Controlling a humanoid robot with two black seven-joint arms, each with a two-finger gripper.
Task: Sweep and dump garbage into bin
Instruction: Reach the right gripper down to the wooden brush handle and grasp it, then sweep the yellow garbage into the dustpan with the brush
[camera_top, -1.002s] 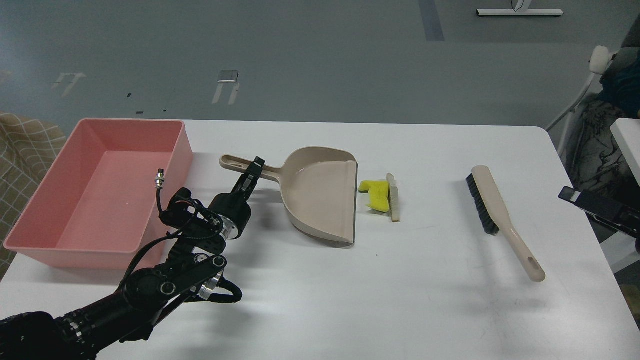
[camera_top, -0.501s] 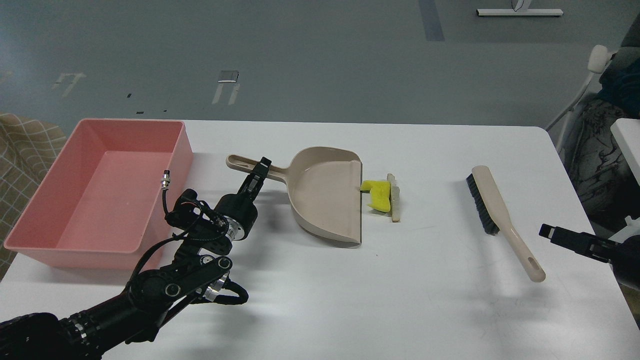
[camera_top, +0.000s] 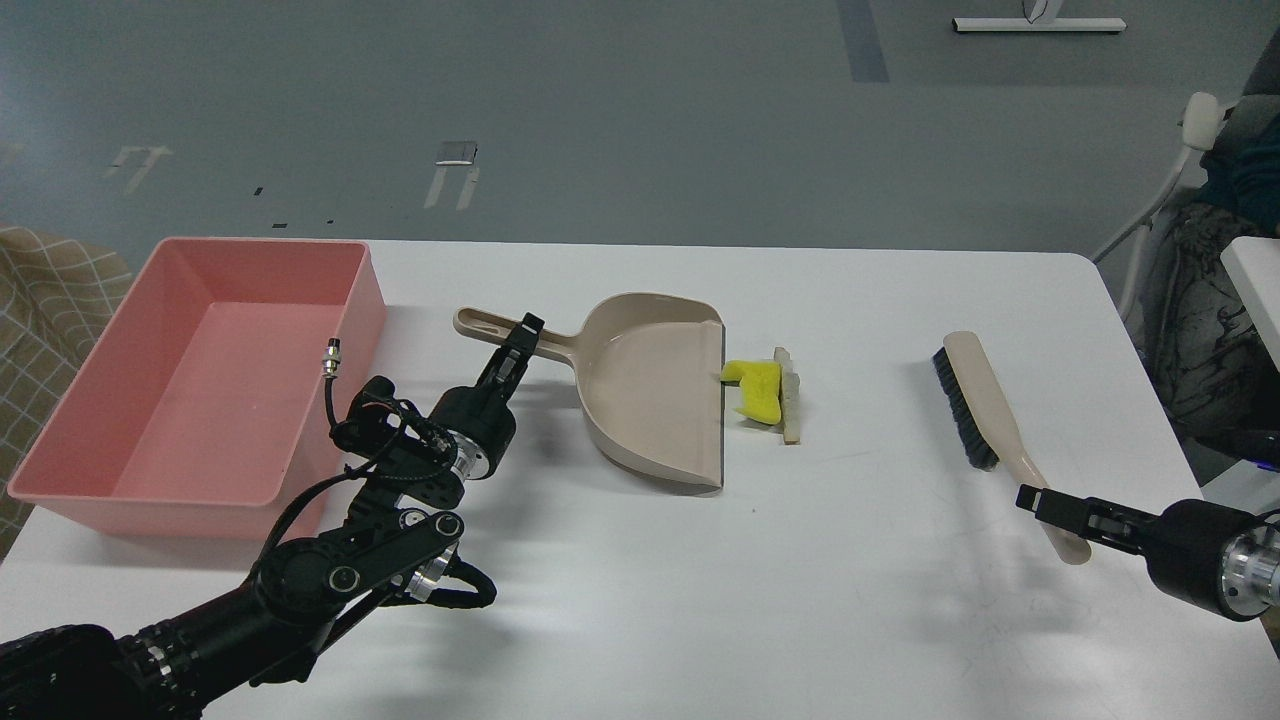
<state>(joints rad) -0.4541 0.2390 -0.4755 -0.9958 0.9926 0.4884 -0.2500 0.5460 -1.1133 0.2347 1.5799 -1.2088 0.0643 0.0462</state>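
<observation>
On the white counter (camera_top: 640, 600), head view only: the left end effector (camera_top: 518, 340) is clamped on the dustpan (camera_top: 655, 390) handle, holding the pan's open lip just against the yellow scrap (camera_top: 758, 388), likely so the garbage can be pushed straight in. The beige-white strip (camera_top: 790, 398) lies touching the scrap's far side. The right end effector (camera_top: 1040, 497) reaches over the brush (camera_top: 985, 425) handle end; whether it is open or gripping, I cannot tell. The pink bin (camera_top: 60, 400) sits empty at far left, close for dumping.
</observation>
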